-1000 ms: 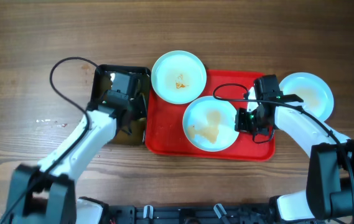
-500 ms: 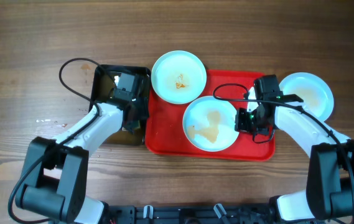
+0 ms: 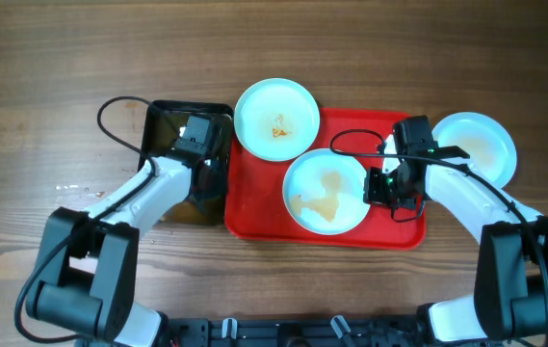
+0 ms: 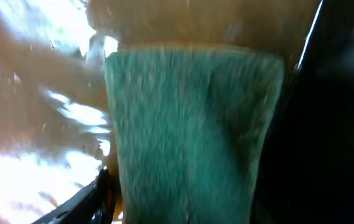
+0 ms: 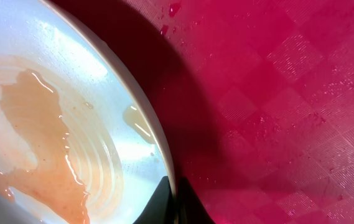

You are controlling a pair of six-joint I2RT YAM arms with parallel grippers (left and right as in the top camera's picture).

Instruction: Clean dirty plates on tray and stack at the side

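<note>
Three pale blue-white plates show from overhead. A smeared plate (image 3: pixel 326 191) lies on the red tray (image 3: pixel 254 207). A second plate (image 3: pixel 276 119) overhangs the tray's far edge, and a third plate (image 3: pixel 476 146) rests on the table to the right. My right gripper (image 3: pixel 379 185) (image 5: pixel 173 190) is shut on the middle plate's (image 5: pixel 52 124) right rim, over the tray (image 5: pixel 276 93). My left gripper (image 3: pixel 201 164) (image 4: pixel 186 186) is down in the black tub (image 3: pixel 163 116). It stands open astride a green sponge (image 4: pixel 189 130). Only its left finger (image 4: pixel 96 196) shows, a little clear of the sponge.
The tub holds brownish water (image 4: pixel 33 93), and its dark wall (image 4: pixel 332 124) is close on the right. A black cable (image 3: pixel 119 106) loops over the wooden table (image 3: pixel 62 58) beside the tub, and another cable (image 3: pixel 355 140) arcs over the tray.
My left gripper's jaws have opened over the sponge in the tub, and the left arm has swung slightly. The right gripper and the plates have not moved.
</note>
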